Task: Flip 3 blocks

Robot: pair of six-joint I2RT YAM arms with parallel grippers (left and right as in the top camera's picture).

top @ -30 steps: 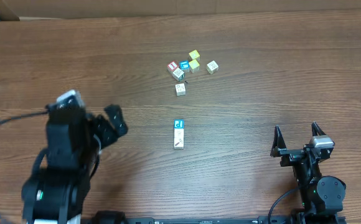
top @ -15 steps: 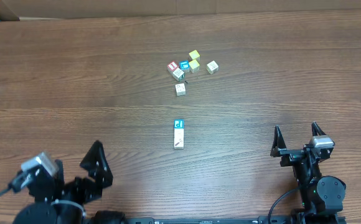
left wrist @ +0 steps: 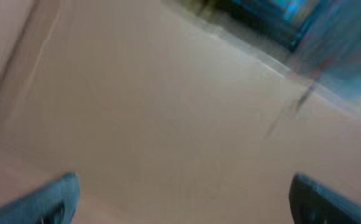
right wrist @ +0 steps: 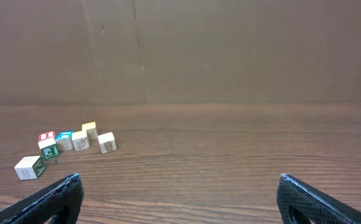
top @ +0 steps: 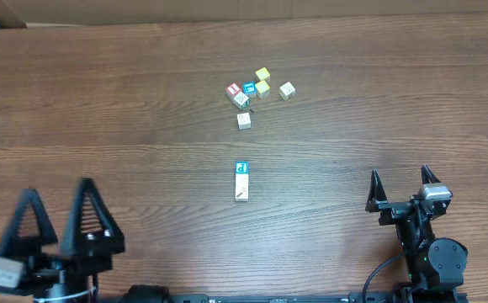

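**Overhead view**
- The 3 blocks (top: 241, 182) lie end to end in a short row at mid-table. The far one shows a blue letter face and the near one shows a red mark.
- A cluster of loose blocks (top: 257, 91) sits farther back, well apart from the row. It includes two yellow cubes (top: 262, 81), a red-faced cube (top: 233, 87) and several pale ones.
- The table (top: 395, 101) is brown wood grain. Bare wood separates the row from both arms.
- The left gripper (top: 59, 220) is at the near left edge. Its fingers are spread wide, holding and touching nothing, and it is well apart from the row.
- The right gripper (top: 400, 180) is at the near right. Its jaws are spread wide with nothing between them.

**Left wrist view**
- The picture is heavily blurred.
- The left gripper (left wrist: 183, 183) shows only as two dark fingertips in the lower corners, set far apart, with nothing between them.
- The pale surface beyond cannot be identified, and no blocks can be made out.

**Right wrist view**
- The right gripper (right wrist: 179, 183) shows two fingertips at the lower corners, fully spread, with bare table between them.
- The cluster of loose blocks (right wrist: 68, 142) stands far left on the table, well ahead of the fingers.
- A cardboard panel (right wrist: 230, 50) closes off the far side of the table.
- The row of 3 blocks is outside this view.
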